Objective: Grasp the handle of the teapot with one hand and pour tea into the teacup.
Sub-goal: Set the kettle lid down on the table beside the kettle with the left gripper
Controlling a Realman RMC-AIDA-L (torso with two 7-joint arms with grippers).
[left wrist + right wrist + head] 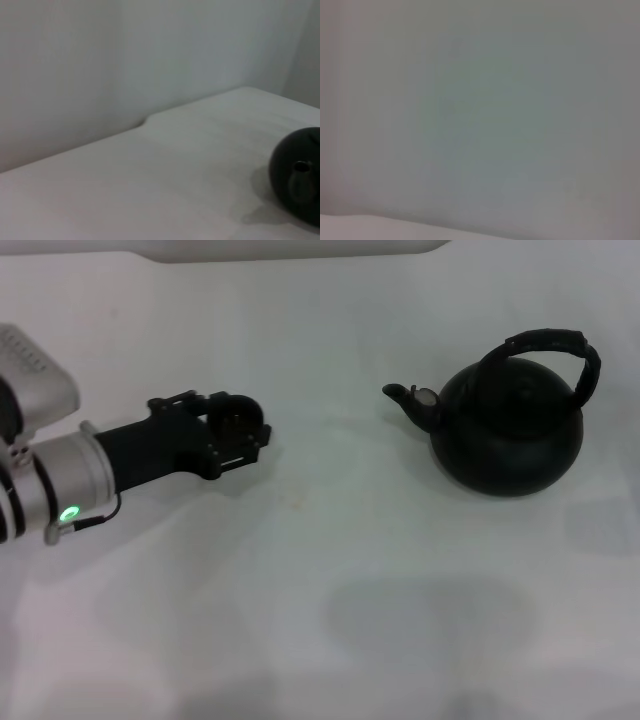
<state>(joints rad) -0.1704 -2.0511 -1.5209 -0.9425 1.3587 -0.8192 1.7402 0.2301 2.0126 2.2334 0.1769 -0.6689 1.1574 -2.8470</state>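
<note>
The teapot stands upright on the white table, on the robot's right side, its spout pointing toward the left gripper. The handle arches over the pot, free. The teacup sits between the left gripper's fingers, which hold it closed around. The right gripper is not visible.

1. The teacup sits between the fingers of the left gripper, which hide its lower body.
2. The left wrist view cuts the teapot off at the frame edge, losing its handle.
3. The right gripper is out of every view; its wrist camera shows only a blank pale surface.
</note>
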